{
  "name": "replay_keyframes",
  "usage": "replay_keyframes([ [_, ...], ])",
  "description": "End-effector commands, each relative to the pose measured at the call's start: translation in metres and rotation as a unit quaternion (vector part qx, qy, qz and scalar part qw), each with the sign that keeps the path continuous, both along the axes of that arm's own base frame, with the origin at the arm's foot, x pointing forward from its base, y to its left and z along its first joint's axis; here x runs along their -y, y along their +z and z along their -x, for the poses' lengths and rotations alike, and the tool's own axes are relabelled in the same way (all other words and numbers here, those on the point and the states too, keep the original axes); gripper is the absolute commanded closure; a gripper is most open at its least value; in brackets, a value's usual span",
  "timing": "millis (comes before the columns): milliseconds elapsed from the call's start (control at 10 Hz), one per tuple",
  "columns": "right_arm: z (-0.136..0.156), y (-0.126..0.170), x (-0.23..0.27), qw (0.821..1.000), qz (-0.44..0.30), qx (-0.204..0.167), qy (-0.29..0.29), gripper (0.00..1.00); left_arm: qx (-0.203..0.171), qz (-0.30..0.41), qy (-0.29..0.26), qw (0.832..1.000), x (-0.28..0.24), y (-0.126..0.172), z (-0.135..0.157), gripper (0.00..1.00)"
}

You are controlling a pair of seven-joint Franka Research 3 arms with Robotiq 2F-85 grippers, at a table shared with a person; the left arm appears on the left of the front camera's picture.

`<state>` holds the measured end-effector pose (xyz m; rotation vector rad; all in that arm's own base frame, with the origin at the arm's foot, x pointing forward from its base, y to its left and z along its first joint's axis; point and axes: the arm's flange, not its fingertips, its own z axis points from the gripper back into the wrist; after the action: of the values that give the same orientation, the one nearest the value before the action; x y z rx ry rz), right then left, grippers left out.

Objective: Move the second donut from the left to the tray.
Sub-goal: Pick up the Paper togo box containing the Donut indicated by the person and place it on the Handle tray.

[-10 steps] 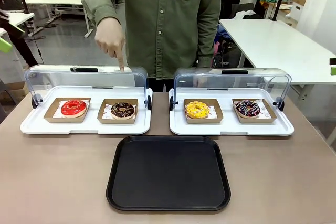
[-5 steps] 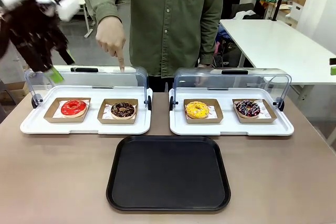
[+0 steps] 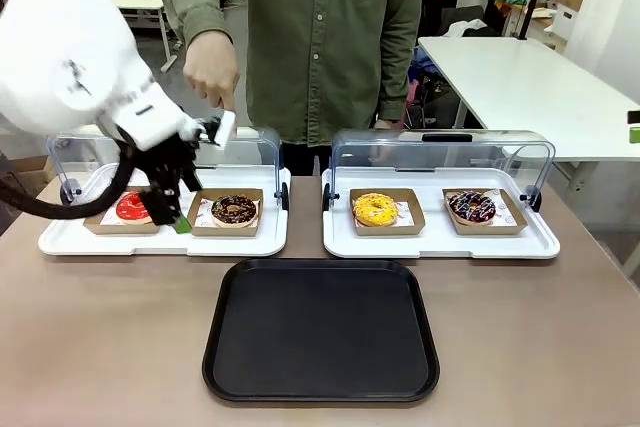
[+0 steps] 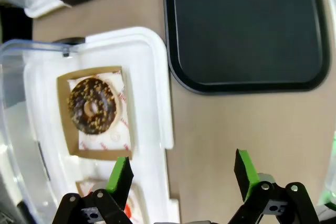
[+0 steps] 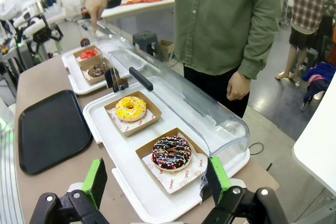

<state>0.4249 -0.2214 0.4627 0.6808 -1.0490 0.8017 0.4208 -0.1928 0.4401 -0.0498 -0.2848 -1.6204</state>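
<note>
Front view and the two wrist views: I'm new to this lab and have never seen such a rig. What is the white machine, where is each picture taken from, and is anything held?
The white machine is the robot's left arm, one of two, each ending in two green-padded jaws. The front view looks across the table at a person, whose hand points down. The other two pictures come from cameras on the arms' wrists, looking along the jaws. On the table lie a black tray and two white display trays, lids raised, holding donuts. The left jaws hang open near the chocolate donut; the right jaws are open too. Nothing is held.
</note>
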Motion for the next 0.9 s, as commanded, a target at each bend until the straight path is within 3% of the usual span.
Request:
replay_keyframes([
  [0,-0.001,0.002,-0.001,1.000,-0.004,0.007,-0.001,0.00,0.014,-0.023,-0.003,1.000,0.002,-0.021,-0.019,0.00],
  [200,-0.001,0.002,-0.001,1.000,-0.004,0.007,-0.001,0.00,0.026,-0.018,0.011,0.999,0.002,-0.036,-0.037,0.00],
  [300,-0.001,0.002,-0.001,1.000,-0.004,0.007,-0.001,0.00,0.008,-0.012,-0.006,1.000,0.006,-0.031,-0.017,0.00],
  [600,-0.001,0.002,-0.001,1.000,-0.004,0.007,-0.001,0.00,0.008,-0.012,-0.006,1.000,0.006,-0.031,-0.017,0.00],
  [800,-0.001,0.002,-0.001,1.000,-0.004,0.007,-0.001,0.00,0.001,-0.021,0.010,1.000,0.001,-0.045,-0.042,0.00],
])
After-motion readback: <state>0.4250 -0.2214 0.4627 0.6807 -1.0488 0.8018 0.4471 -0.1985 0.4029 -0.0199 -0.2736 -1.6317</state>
